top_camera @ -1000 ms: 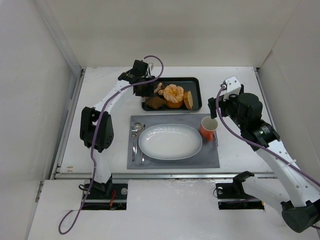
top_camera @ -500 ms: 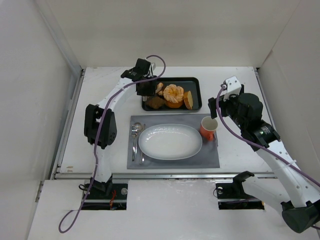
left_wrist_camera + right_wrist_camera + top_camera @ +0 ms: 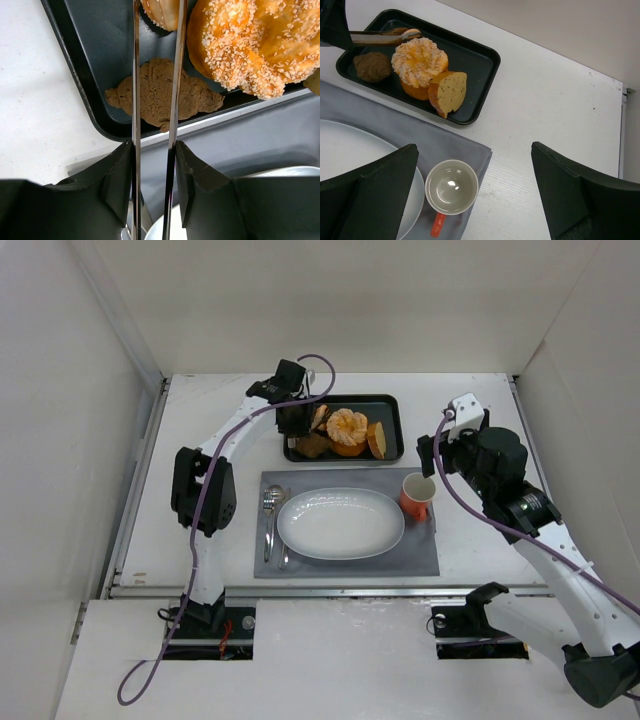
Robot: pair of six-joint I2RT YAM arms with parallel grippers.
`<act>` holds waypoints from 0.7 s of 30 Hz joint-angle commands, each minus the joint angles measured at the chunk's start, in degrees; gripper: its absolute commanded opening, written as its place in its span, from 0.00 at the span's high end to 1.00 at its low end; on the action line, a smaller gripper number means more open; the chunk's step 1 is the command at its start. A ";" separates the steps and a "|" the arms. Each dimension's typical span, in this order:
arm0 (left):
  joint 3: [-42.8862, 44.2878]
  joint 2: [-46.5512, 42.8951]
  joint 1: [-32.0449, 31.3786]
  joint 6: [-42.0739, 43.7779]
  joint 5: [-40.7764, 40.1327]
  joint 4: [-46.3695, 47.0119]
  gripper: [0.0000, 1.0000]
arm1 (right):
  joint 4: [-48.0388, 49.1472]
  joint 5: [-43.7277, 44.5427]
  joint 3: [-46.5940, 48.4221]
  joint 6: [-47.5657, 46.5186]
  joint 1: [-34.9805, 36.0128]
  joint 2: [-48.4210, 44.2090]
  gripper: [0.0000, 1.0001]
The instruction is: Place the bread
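The bread (image 3: 161, 11) is a small glossy roll at the back left of the black tray (image 3: 85, 65); the right wrist view also catches the bread (image 3: 412, 33). My left gripper (image 3: 152, 150) is shut on a pair of metal tongs (image 3: 135, 90). Their two blades reach forward and flank the bread on both sides; whether they press on it I cannot tell. In the top view my left gripper (image 3: 297, 418) hovers over the tray's left end. My right gripper (image 3: 474, 150) stands wide open above the orange cup (image 3: 451, 186), holding nothing.
On the tray lie a big seeded round pastry (image 3: 347, 429), a dark brown chunk (image 3: 162, 95) and a cut slice (image 3: 449, 91). A white oval plate (image 3: 340, 524) and cutlery (image 3: 272, 512) rest on the grey mat (image 3: 420, 550). White walls enclose the table.
My left arm has dipped a little over the tray's left end, keeping the tongs at the bread, and the tong blades have drawn closer together. The right arm has not moved.
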 commanded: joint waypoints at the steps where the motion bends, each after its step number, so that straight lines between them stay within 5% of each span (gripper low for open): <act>1: 1.95 -1.99 -0.40 0.51 -1.25 -0.44 0.76 | 2.81 0.73 0.25 -0.09 0.36 -1.10 0.00; 21: -0.86 -16.39 -0.40 -0.02 -9.00 1.23 0.84 | 2.81 0.73 0.25 -0.09 0.36 -1.63 0.00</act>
